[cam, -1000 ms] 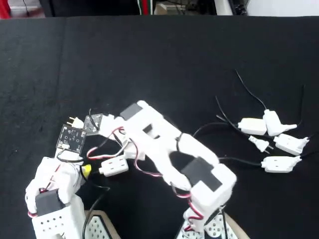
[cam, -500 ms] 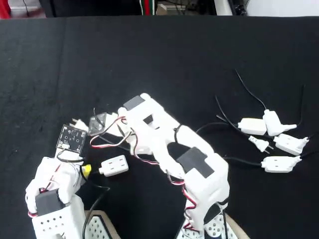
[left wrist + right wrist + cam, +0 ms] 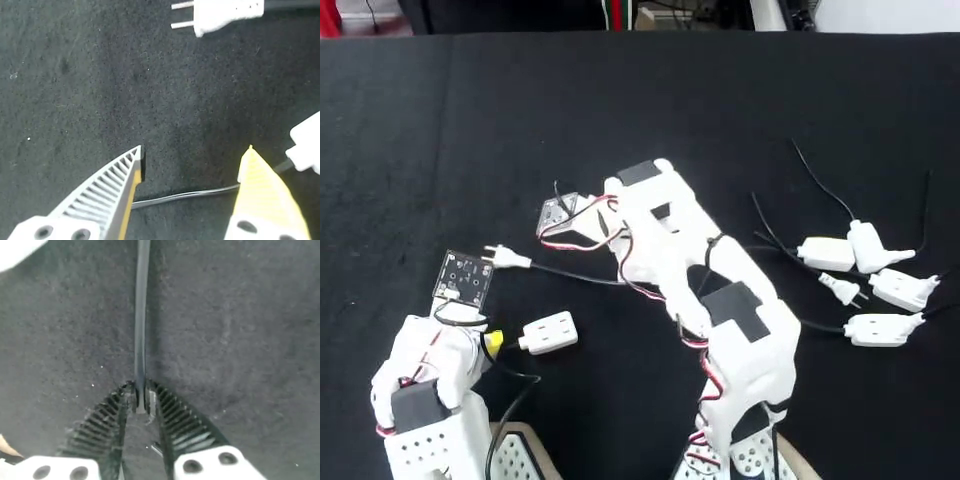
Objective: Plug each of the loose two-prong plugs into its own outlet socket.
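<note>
My right pincer [image 3: 140, 401]: closed on the black cable [image 3: 141, 315] of 1 two-prong plug [image 3: 506, 258]. My left pincer [image 3: 195, 150]: open, holding nothing, over the black mat [image 3: 720, 100]. The plug lies at left, prongs pointing left, just beyond the left pincer. 1 white outlet socket [image 3: 548, 333] sits nearer, apart from it. Other white plugs and sockets [image 3: 825, 253] cluster at right.

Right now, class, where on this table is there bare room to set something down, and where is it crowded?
Free: the far half of the table, from its far edge down to the loose plug and the right end effector, shut on the cord. Crowded: the cluster of plugs at the right, and the near left around the outlet socket.
</note>
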Robot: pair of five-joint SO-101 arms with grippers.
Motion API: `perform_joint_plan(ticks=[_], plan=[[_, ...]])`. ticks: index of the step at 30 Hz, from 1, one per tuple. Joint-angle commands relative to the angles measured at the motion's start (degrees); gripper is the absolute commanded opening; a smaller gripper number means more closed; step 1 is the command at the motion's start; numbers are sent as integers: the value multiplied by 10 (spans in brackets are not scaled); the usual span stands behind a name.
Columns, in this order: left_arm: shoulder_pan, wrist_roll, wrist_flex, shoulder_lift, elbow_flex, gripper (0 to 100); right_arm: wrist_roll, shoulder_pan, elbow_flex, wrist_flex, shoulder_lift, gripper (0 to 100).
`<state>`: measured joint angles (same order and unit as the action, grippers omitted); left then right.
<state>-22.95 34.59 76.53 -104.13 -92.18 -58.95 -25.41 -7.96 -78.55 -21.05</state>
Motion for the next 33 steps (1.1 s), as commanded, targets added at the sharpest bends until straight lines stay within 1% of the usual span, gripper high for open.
perform_joint_plan(ticks=[1,3,4,9,12,14,16,18,20,22,24,26,28,31,33], plan=[[-4,2,1,-2,-1,303,-4,20,30,-5,7,11],[-4,2,1,-2,-1,303,-16,44,33,-6,17,11],[-4,2,1,-2,-1,303,-33,64,34,-11,22,11],[-2,3,1,-2,-1,303,-119,183,34,-55,51,11],[-2,21,2,-2,-2,303,-156,248,47,-60,65,12],[-1,23,2,-2,-2,303,-169,273,62,-67,66,15],[0,23,2,-2,-2,303,-176,281,71,-69,66,36],[0,23,2,-2,-2,303,-176,280,77,-69,68,87],[0,24,2,-1,-2,303,-172,280,80,-69,72,168],[0,24,2,-1,-2,303,-141,277,100,-69,72,255],[0,24,2,-1,-3,303,-107,275,120,-70,71,318],[0,24,2,-1,-3,303,-43,265,146,-84,72,328],[0,24,2,-1,-4,303,25,229,172,-122,72,311],[0,25,2,-1,-7,303,35,152,177,-127,67,274],[0,25,2,-1,-7,303,44,94,172,-85,57,260]])
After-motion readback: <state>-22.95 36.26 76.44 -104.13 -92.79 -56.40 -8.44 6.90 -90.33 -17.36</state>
